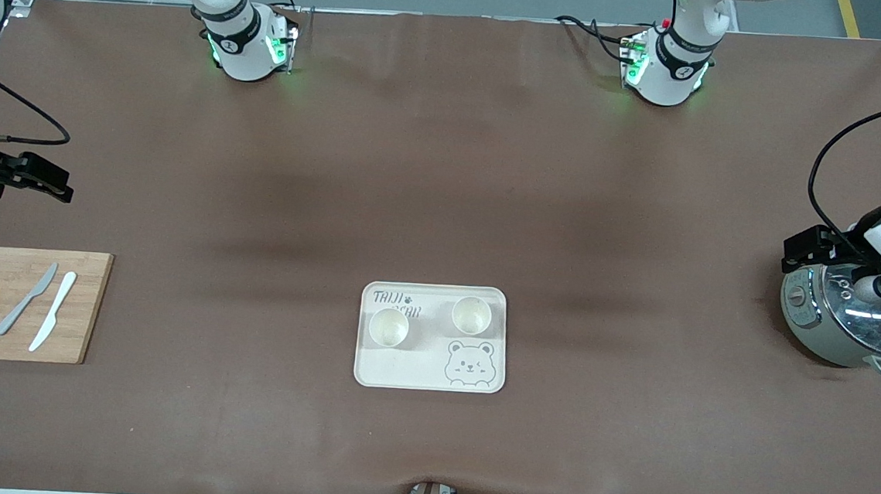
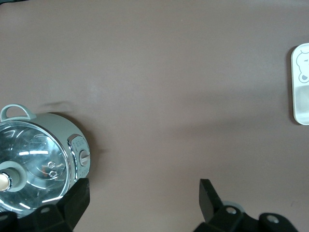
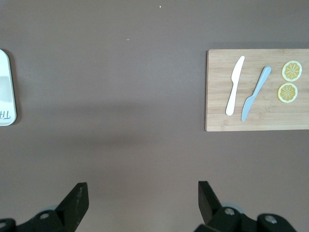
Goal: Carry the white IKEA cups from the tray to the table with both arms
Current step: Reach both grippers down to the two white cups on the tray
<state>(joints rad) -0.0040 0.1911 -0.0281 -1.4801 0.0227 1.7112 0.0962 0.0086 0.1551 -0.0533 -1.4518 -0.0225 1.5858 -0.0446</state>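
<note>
Two white IKEA cups stand upright on the cream bear tray (image 1: 401, 370) in the middle of the table. One cup (image 1: 388, 327) is toward the right arm's end. The other cup (image 1: 471, 315) is toward the left arm's end and slightly farther from the front camera. My left gripper (image 1: 806, 249) is open and empty, up over the edge of a pot at its end of the table; its wrist view (image 2: 142, 198) shows brown table between the fingers. My right gripper (image 1: 50, 179) is open and empty in its wrist view (image 3: 142, 200), up over bare table at its own end.
A grey-green pot with a glass lid (image 1: 846, 318) sits at the left arm's end, also in the left wrist view (image 2: 38, 164). A bamboo cutting board (image 1: 70, 330) with two knives and two lemon slices lies at the right arm's end, also in the right wrist view (image 3: 217, 96).
</note>
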